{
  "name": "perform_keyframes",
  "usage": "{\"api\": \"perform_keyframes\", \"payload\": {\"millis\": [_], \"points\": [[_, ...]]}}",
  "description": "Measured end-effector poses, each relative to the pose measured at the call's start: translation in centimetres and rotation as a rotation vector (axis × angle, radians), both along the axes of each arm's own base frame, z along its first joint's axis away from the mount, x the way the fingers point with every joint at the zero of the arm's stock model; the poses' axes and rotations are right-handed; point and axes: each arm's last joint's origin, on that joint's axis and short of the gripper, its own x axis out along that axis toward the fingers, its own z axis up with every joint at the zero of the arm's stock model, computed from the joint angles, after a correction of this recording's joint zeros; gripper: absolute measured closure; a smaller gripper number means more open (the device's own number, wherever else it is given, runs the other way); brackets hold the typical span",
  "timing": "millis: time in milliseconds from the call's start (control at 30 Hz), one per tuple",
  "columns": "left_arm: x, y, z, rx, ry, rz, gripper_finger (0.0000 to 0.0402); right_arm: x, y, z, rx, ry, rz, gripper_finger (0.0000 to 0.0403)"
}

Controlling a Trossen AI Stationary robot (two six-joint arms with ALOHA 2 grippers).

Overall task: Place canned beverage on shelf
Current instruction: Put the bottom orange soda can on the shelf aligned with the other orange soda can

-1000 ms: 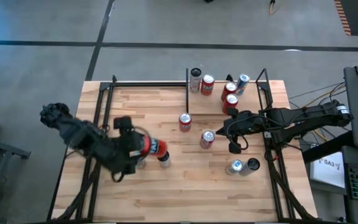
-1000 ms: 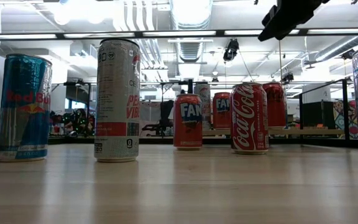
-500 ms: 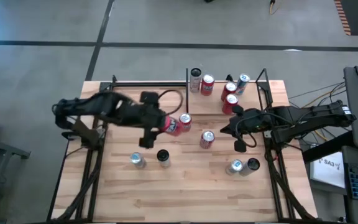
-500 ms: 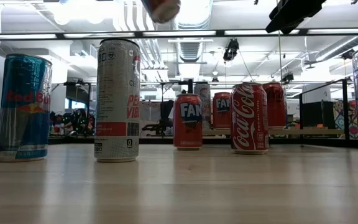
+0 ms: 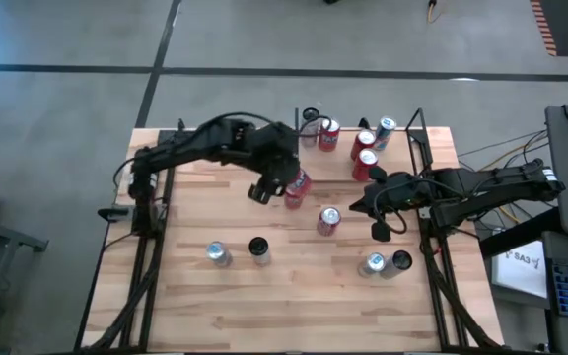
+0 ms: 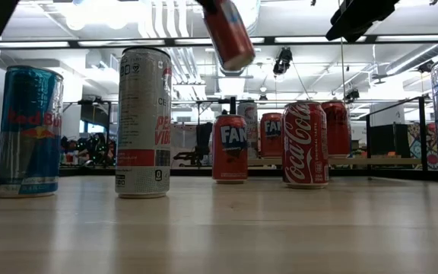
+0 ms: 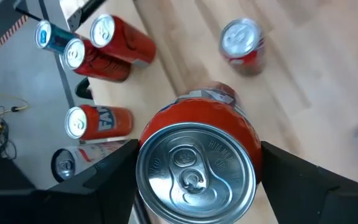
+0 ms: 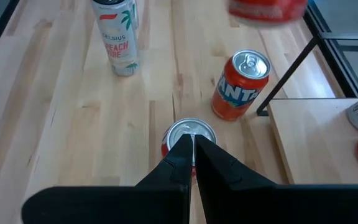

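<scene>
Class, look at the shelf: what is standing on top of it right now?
On the shelf stand several cans: a silver one, red ones and a blue one. The left pincer, holding a red can, partly covers the shelf's near corner, so anything there is hidden.

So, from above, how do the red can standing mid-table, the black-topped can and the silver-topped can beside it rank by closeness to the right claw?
From the shut right claw:
1. Red can, just left of it.
2. Black-topped can, farther left.
3. Silver-topped can, farthest left.
</scene>
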Motion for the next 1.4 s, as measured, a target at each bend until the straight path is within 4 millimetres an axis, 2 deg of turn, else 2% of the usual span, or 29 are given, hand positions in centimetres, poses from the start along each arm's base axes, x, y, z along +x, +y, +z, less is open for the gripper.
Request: {"api": "perform_keyframes", "payload": {"millis": [100,267,500,633,800,1400], "points": [[1.0,1.4,-0.9,0.024,0.016,-0.021,0.0131,0.0,0.0,0.0,0.013,-0.002,-0.011,0.0394],[1.4,3.1,-0.4,0.001,-0.071,-0.005,0.0131,0.0,0.0,0.0,0.022,-0.003,-0.022,0.0394],[2.6,3.5,1.1,0.031,-0.268,-0.018,0.0132,0.0,0.0,0.0,0.038,-0.004,-0.035,0.0394],[3.3,4.1,0.6,0.028,-0.281,-0.004,0.0132,0.0,0.0,0.0,0.039,-0.004,-0.035,0.0394],[5.1,4.8,-1.5,0.022,-0.245,0.006,0.0132,0.0,0.0,0.0,0.042,-0.003,-0.038,0.0394],[9.3,7.1,-9.2,0.055,-0.044,0.045,0.0132,0.0,0.0,0.0,0.043,-0.003,-0.039,0.0394]]}}
